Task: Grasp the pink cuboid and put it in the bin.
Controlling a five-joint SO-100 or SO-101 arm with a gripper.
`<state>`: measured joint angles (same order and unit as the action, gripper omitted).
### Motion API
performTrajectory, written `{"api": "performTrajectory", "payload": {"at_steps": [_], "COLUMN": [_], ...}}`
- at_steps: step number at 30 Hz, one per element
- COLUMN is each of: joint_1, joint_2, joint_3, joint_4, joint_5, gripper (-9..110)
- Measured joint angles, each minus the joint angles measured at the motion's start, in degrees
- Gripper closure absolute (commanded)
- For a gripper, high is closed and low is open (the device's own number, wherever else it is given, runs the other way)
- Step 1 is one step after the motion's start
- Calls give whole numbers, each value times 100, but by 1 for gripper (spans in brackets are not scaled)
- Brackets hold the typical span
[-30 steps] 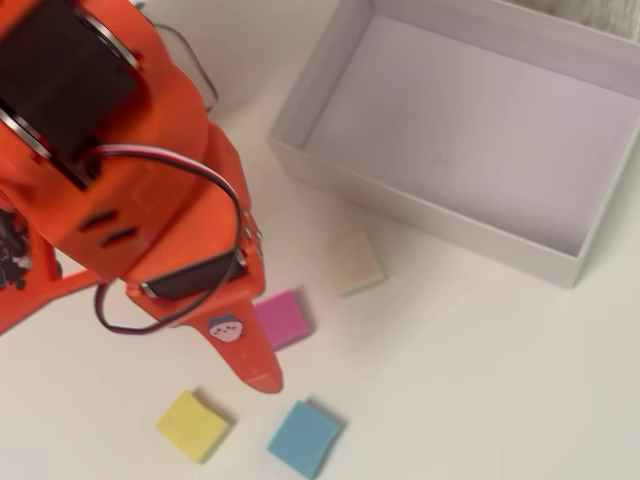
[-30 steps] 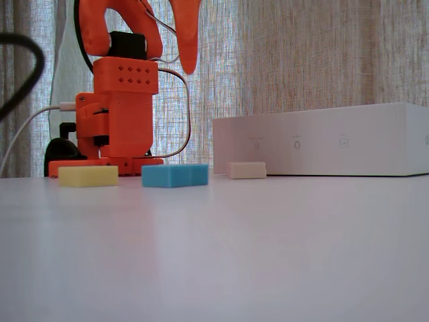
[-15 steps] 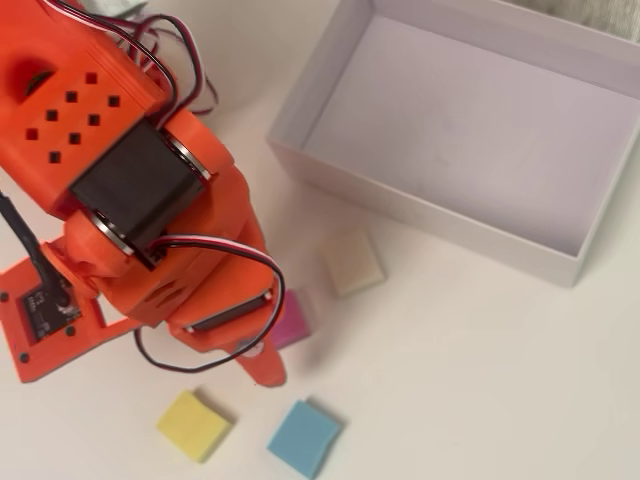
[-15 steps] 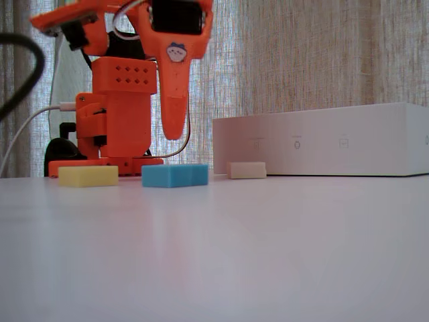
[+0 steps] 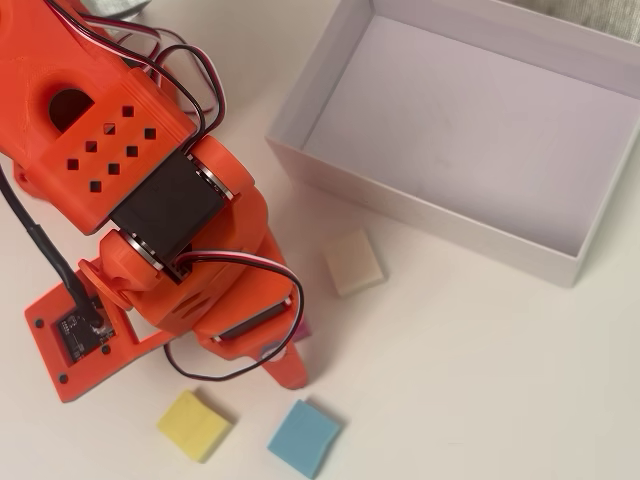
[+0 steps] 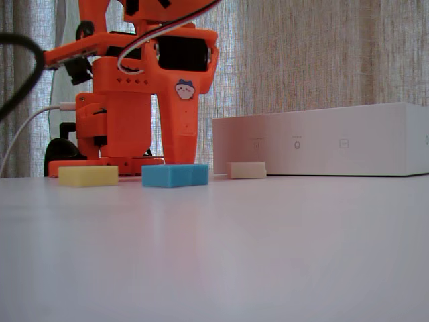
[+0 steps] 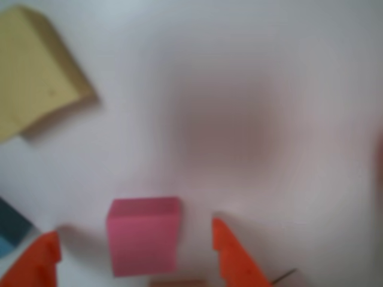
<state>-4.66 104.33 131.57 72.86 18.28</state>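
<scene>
— Orange gripper (image 7: pixel 137 251), status?

— Spread wide, holding nothing. In the wrist view the two fingertips (image 7: pixel 230 254) stand either side of the pink cuboid (image 7: pixel 143 235), clear of it on both flanks. The overhead view shows only a sliver of pink under the arm.

— Handling?

— Judged light, matte and probably slightly soft, like foam; not fragile, little risk of slipping. Take it across the two flat side faces now facing the fingers, low and centred.

— Nearby items?

— Blue block (image 5: pixel 303 438) and yellow block (image 5: pixel 194 425) lie just beyond the tips; the cream block (image 5: pixel 352 262) sits off to one side, toward the bin (image 5: pixel 420 215). The bin is well apart and looks empty.

— Surface and room?

— White table (image 6: pixel 268 255), smooth, faintly glossy, level. Woven curtain (image 6: pixel 322 54) behind, daylight through it.
</scene>
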Motion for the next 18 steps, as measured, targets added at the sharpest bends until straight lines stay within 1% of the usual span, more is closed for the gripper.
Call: {"api": "performTrajectory", "payload": {"at_steps": [5, 9, 10, 11, 18], "joint_1": [-9, 9, 18, 18, 88], "joint_2": [0, 9, 18, 35, 237], "joint_3": [70, 167, 211, 255, 360], "joint_4": [-193, -369, -439, -510, -765], "joint_5": [-53, -9, -53, -53, -246], "gripper": [83, 101, 108, 110, 110]}}
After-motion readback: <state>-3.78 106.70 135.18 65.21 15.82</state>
